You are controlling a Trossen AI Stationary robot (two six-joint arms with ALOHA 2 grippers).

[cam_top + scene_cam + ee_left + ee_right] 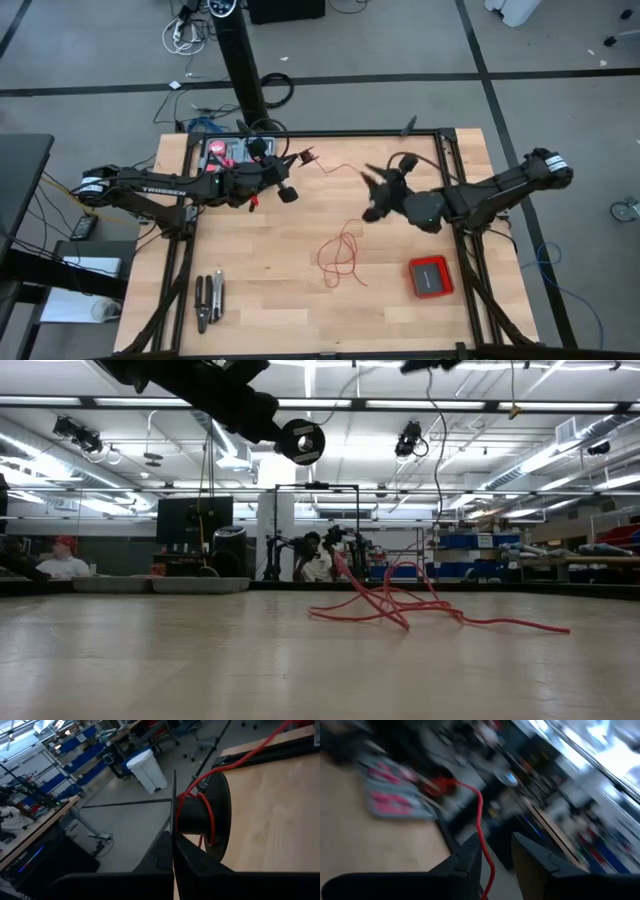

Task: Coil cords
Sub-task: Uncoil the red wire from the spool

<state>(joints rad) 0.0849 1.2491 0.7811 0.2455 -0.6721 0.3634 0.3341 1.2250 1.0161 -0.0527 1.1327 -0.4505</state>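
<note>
wooden table (300, 300), red wire (340, 258), red box (431, 277), pliers (209, 301)

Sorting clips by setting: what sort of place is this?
Probably a robotics lab or workshop: a wooden table in a metal frame, open ceiling with strip lights, shelves of blue bins.

pale wood table (300, 300) w/ matt plank top, thin glossy red wire (340, 255), black plastic spool (207, 815)

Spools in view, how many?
1. A black spool with a few turns of red wire, held by the left gripper above the table's far part. Others may be hidden.
</note>
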